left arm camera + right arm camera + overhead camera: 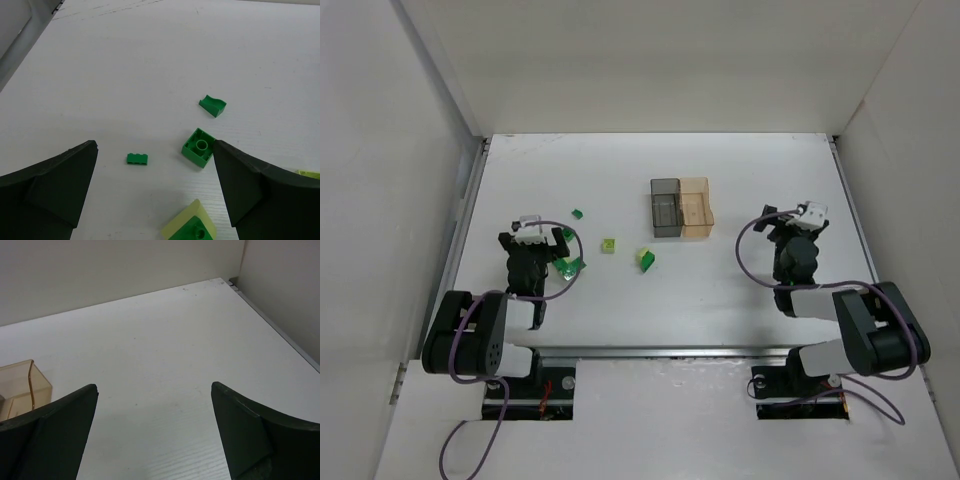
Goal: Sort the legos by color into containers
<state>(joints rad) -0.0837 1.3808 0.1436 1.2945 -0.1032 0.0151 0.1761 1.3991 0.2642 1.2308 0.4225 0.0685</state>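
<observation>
Legos lie loose on the white tabletop, all on its left half and none seen inside a container. The top view shows a dark green piece farthest from the arms and two pale yellow-green pieces between the left arm and the containers.

The left wrist view shows:
- a dark green three-stud brick between the fingers
- a dark green square brick just beside the right-hand finger; contact cannot be confirmed
- a dark green curved piece farther off
- a pale yellow-green sloped piece at the near edge

The left jaws stand wide apart and grip nothing.

The grey container and the orange container stand touching, grey on the left, far of mid-tabletop. Their contents cannot be made out.

The right arm sits right of the containers. The right jaws are likewise spread wide and empty over bare tabletop, with the orange container's corner at the left edge of that view.
</observation>
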